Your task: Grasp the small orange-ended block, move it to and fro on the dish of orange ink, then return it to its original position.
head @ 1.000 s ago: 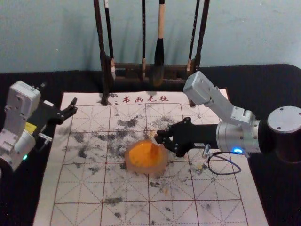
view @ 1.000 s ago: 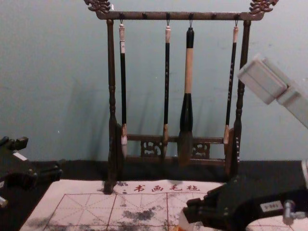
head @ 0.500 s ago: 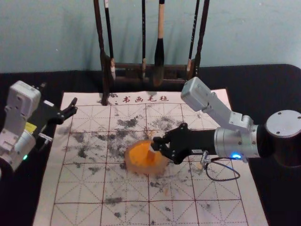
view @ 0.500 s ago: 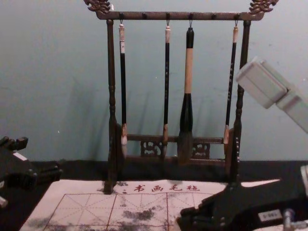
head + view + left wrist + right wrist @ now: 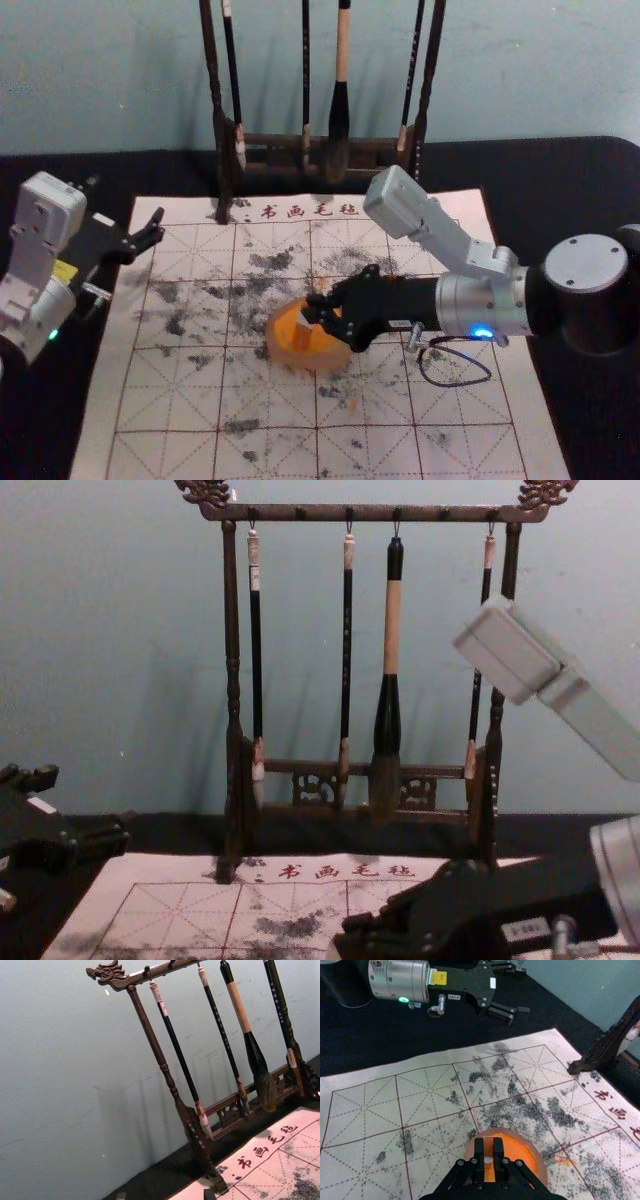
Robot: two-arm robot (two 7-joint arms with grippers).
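Small orange-ended block (image 5: 302,331), pale at its top and orange at its lower end, held roughly upright within the round, pinkish dish (image 5: 338,357) of bright orange ink (image 5: 285,325). Whether its lower end touches the ink is hard to tell.

The black right gripper (image 5: 312,308) reaches in from the right in the head view, its tips above the dish. In the right wrist view, its 2 fingers (image 5: 479,1157) pinch the block, 1 on each side, and the block lies directly between them.

The black left gripper (image 5: 158,226) is parked at the left edge of the mat, well apart from the dish, its 2 fingers spread.

The dish sits on a white mat (image 5: 170,400) with red grid lines and black smudges. Behind it, 4 brushes (image 5: 391,630) hang from a dark carved wooden rack (image 5: 232,670).
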